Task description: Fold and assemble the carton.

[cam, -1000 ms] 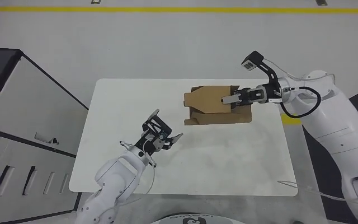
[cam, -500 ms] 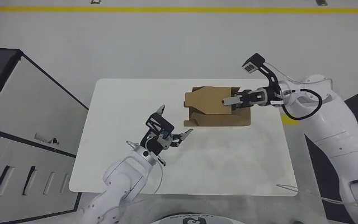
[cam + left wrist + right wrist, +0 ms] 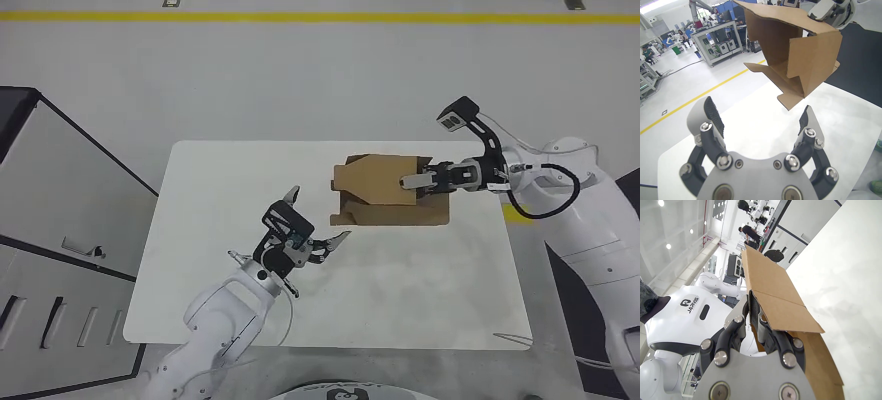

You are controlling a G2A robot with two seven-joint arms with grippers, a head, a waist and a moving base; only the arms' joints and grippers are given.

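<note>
The right gripper was clamped on a top panel of the cardboard carton, which sat half-opened toward the far right of the white table; the left gripper hung wide open near its loose flaps, apart from them. Beyond lay pale floor with a yellow line and a grey cabinet — cut off at the left edge. The carton's underside was hidden — its contact with the table unclear.

Right tool pinches the carton; left tool gapes nearby.
</note>
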